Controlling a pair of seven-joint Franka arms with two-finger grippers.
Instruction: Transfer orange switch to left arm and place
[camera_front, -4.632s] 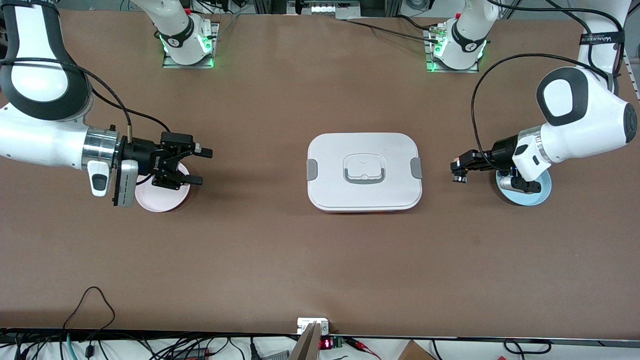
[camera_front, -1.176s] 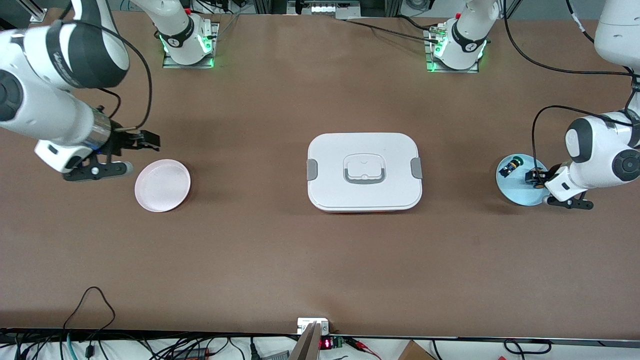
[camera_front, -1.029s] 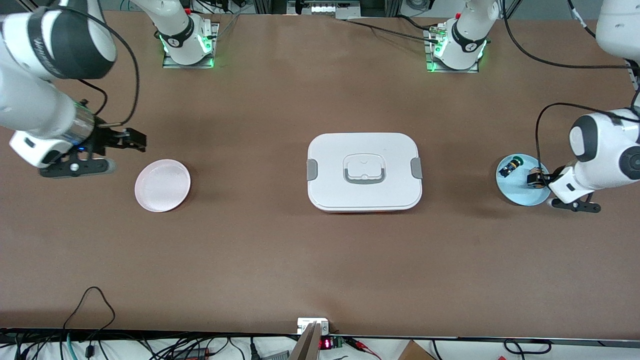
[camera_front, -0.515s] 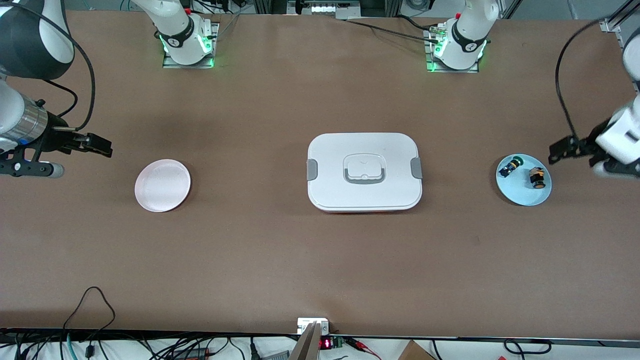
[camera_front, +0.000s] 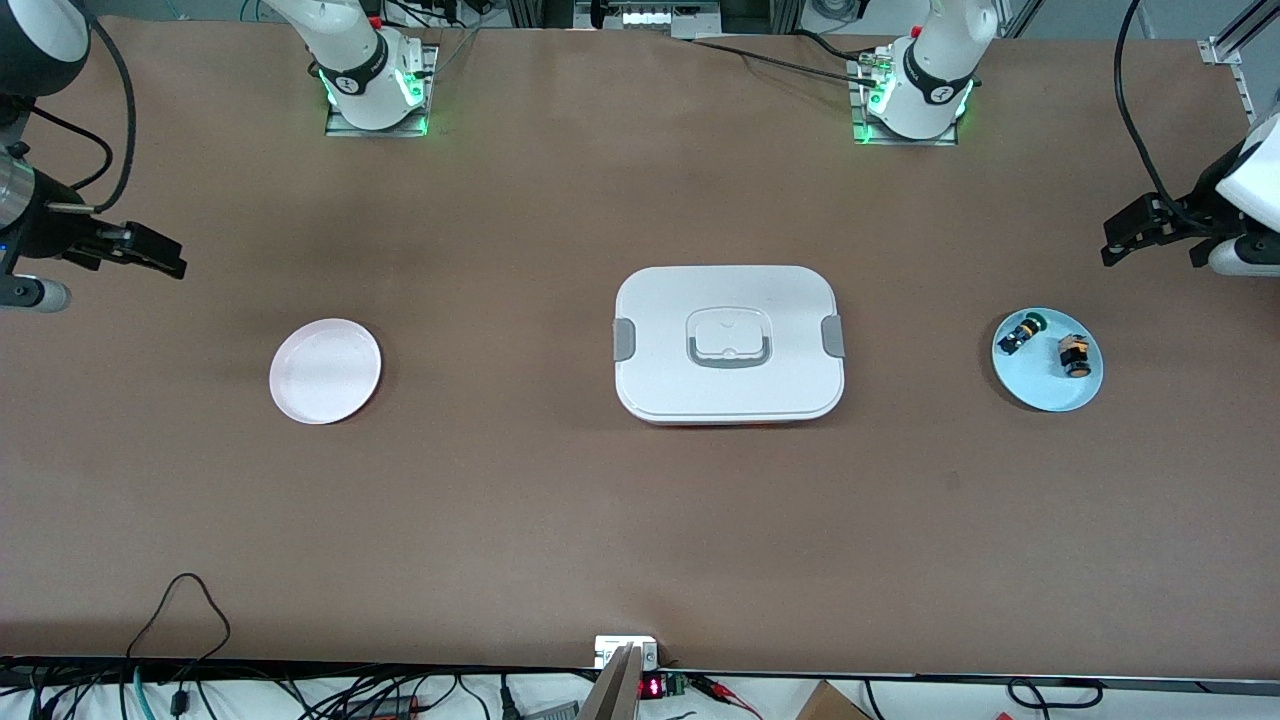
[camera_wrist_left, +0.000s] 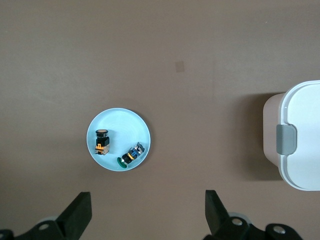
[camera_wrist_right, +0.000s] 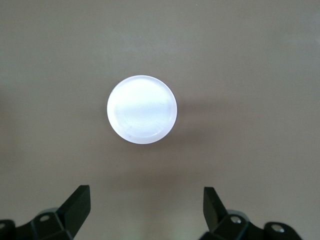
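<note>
The orange switch (camera_front: 1075, 355) lies on a light blue plate (camera_front: 1045, 388) toward the left arm's end of the table, beside a green-capped switch (camera_front: 1020, 330). My left gripper (camera_front: 1128, 236) is open and empty, up in the air over bare table next to that plate. In the left wrist view the orange switch (camera_wrist_left: 101, 141) and the blue plate (camera_wrist_left: 120, 125) lie apart from my open left gripper (camera_wrist_left: 148, 220). The white box (camera_front: 728, 343) sits at the table's middle. My right gripper (camera_front: 158, 256) is open and empty over bare table near an empty pink plate (camera_front: 325, 370).
The box's latched end (camera_wrist_left: 300, 135) shows in the left wrist view. The pink plate (camera_wrist_right: 141, 109) shows in the right wrist view past my open right gripper (camera_wrist_right: 146, 215). Cables and a small display (camera_front: 650, 686) line the table's near edge.
Both grippers have risen and drawn back toward their own ends of the table. The left gripper was down at the blue plate by the orange switch and has left it lying there.
</note>
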